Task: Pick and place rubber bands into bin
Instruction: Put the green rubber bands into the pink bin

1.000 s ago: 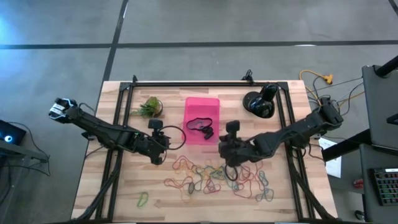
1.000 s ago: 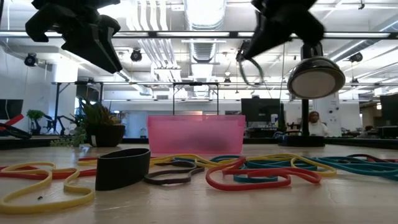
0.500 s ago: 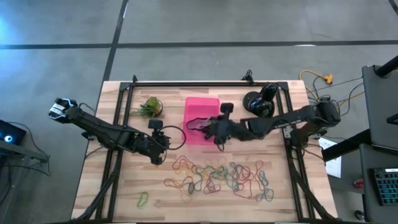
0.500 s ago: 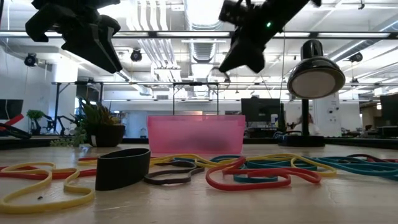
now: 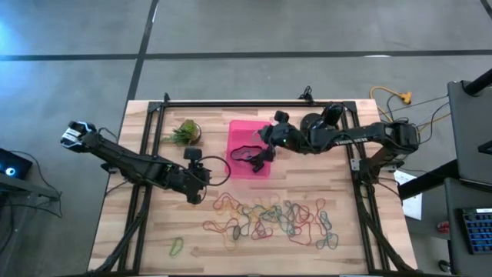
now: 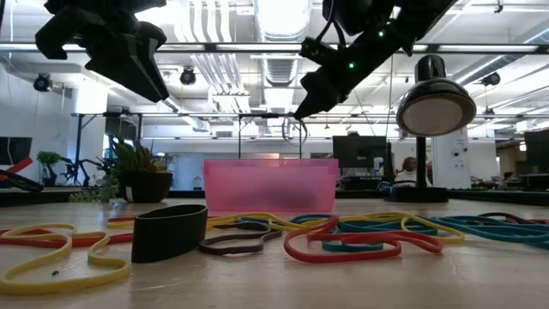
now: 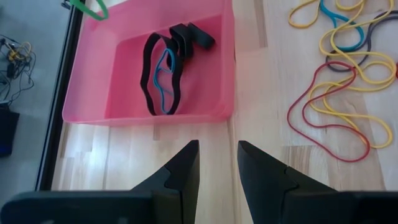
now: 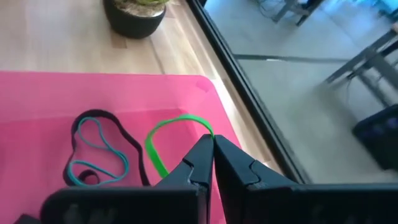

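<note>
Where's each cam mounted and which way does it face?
High: overhead, straight down; both arms, pink translucent plastic bin.
Low: tabletop height, level across loose rubber bands; arms overhead.
Left wrist: behind left claw, open, facing the bin.
Right wrist: behind right claw, shut on green rubber band above bin.
Shared: the bin, all four.

Bright, even ceiling light fills the room; arms in the low view are dark silhouettes, and the pink bin [image 6: 269, 184] looks soft.
</note>
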